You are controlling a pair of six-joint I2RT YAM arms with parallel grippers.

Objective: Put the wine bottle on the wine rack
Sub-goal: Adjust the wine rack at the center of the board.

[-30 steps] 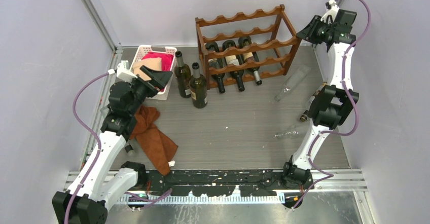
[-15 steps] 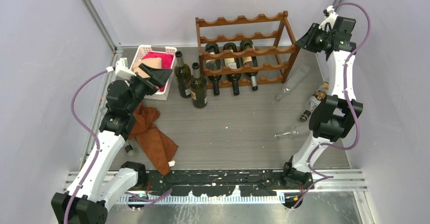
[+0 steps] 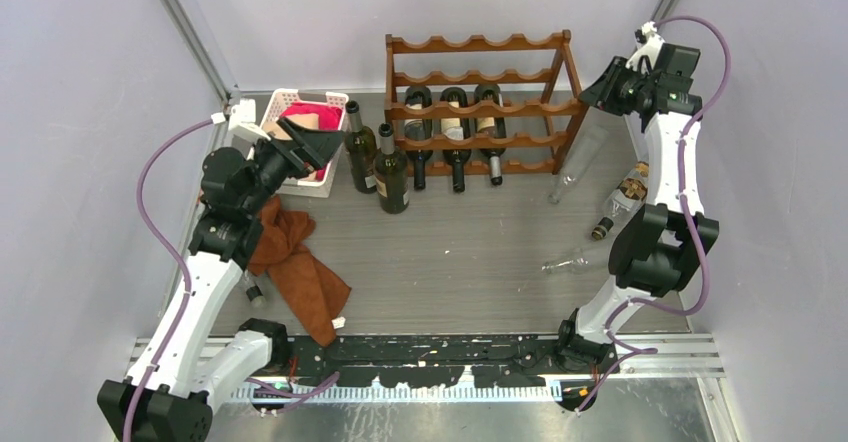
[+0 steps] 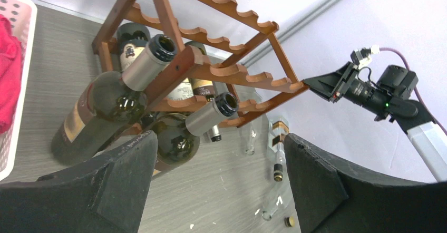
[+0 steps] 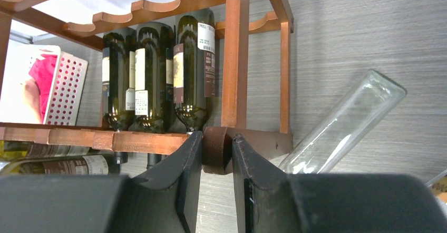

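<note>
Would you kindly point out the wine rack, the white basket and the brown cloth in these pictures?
wine rack [image 3: 478, 42]: top external view, on its top scalloped rail.
white basket [image 3: 315, 93]: top external view, on its far rim.
brown cloth [image 3: 300, 272]: top external view, on the middle of its folds.

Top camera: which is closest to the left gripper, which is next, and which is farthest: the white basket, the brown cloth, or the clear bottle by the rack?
1. White basket: back left, the left gripper hangs over it.
2. Brown cloth: left side, nearer the front.
3. Clear bottle: far across on the right, beside the wine rack.
</note>
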